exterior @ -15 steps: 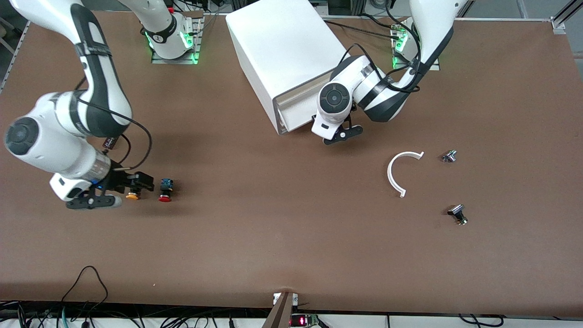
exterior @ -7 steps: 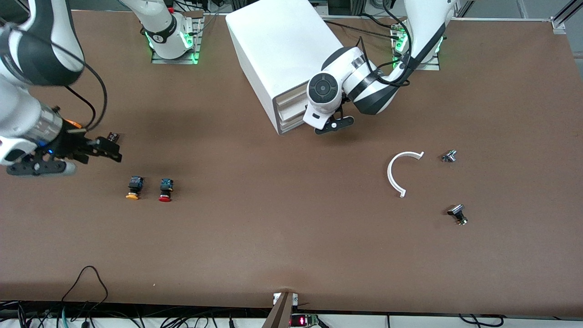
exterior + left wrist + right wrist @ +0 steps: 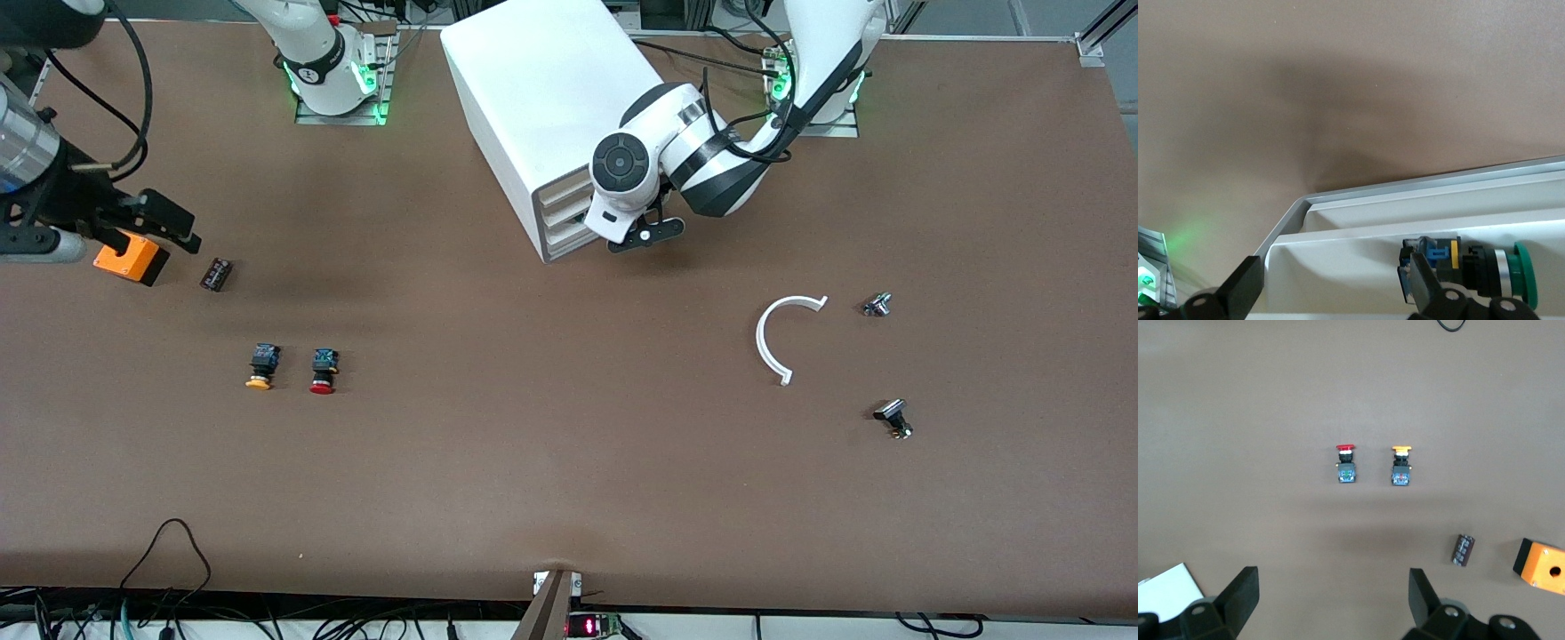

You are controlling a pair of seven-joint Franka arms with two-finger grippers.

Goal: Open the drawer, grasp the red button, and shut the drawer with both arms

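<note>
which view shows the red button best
The right wrist view: the red button sits mid-frame, unobstructed, its cap and blue body distinct beside the yellow-capped button. The front view shows it small. The left wrist view misses it.

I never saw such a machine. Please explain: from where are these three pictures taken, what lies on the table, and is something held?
Two white robot arms at a brown table, each with a black two-finger hand. The wide picture comes from a high camera facing them; the other two from wrist cameras. The left hand is at the white cabinet's front; its camera looks into a drawer where a green-capped button lies. The right hand hangs above the table near an orange box; its camera shows a red button, an orange-yellow button and a small black cylinder. Toward the left arm's end lie a white curved piece and two metal parts. Both hands are open, holding nothing.
</note>
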